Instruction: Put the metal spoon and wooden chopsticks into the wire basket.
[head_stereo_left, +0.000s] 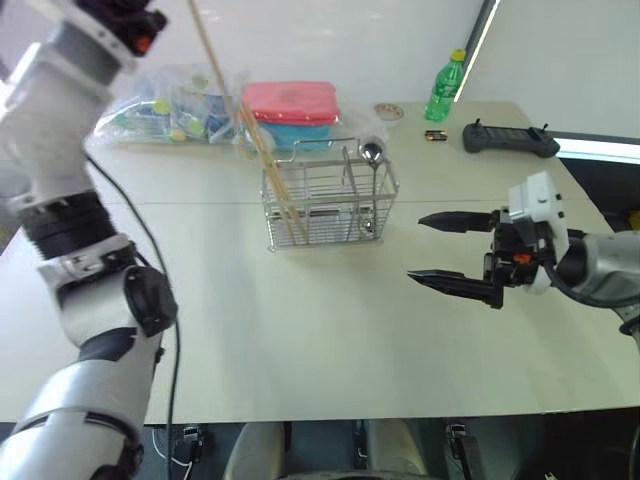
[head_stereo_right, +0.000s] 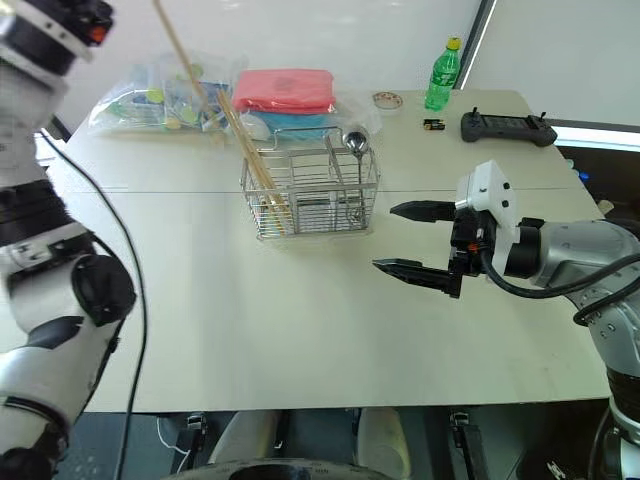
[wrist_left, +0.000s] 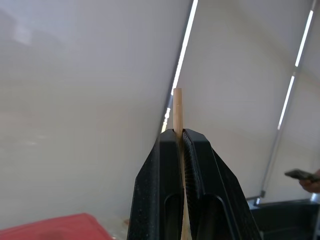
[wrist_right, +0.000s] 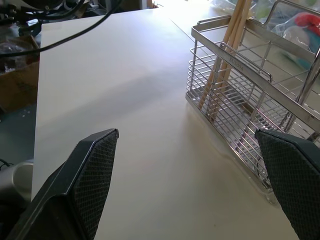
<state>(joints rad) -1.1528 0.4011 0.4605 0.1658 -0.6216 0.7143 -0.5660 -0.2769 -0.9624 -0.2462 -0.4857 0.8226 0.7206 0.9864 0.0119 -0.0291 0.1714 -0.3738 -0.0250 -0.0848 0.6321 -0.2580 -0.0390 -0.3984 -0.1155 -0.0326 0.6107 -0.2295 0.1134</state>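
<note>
So the left end effector (wrist_left: 181, 150) is clamped tight on one chopstick (head_stereo_left: 207, 45), held up high off the desk (head_stereo_left: 330, 330). The stick slants down and to the right toward the wire basket (head_stereo_left: 330, 205), which sits below and right of that arm. Other chopsticks (head_stereo_left: 272, 175) already lean in the basket's left end, the spoon (head_stereo_left: 372, 153) stands in its right end. The right end effector (head_stereo_left: 452, 250) hangs wide open and empty, right of the basket. I reckon the left arm just needs to lower the stick tip-first.

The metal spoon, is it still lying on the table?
No, the metal spoon stands inside the wire basket.
</note>
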